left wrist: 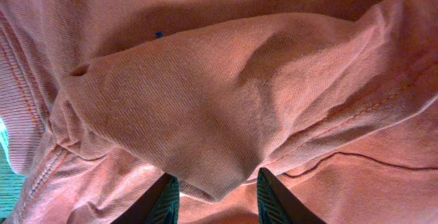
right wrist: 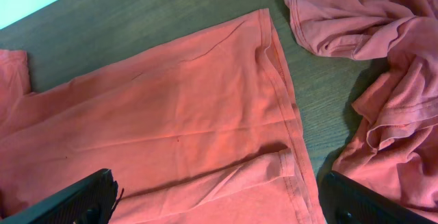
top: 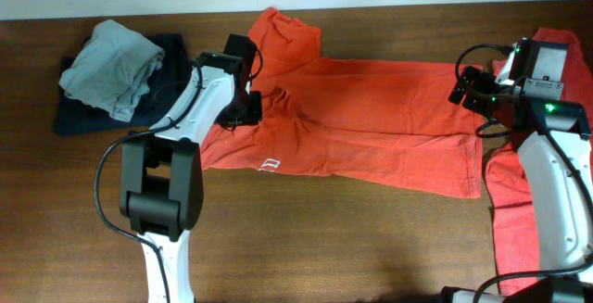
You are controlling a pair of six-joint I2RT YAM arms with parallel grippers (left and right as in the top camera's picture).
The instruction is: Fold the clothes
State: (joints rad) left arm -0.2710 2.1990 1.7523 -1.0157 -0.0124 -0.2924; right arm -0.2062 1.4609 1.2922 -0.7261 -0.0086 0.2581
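Note:
One of the clothes, an orange-red T-shirt (top: 371, 108), lies spread across the middle of the table with a long fold along its front and a small white print (top: 269, 164) near its left end. My left gripper (top: 252, 108) is low over its bunched left part. In the left wrist view a rounded bulge of the shirt (left wrist: 226, 101) sags between the parted fingers of the left gripper (left wrist: 217, 183), which stands open. My right gripper (top: 468, 90) hovers wide open (right wrist: 219, 203) above the shirt's right hem (right wrist: 284, 114), touching nothing.
A second orange-red shirt (top: 510, 210) lies crumpled at the right edge, partly under my right arm, and shows beside the hem (right wrist: 383, 80). A pile of grey and dark navy clothes (top: 111, 81) sits at the back left. Bare wooden table (top: 324, 238) runs along the front.

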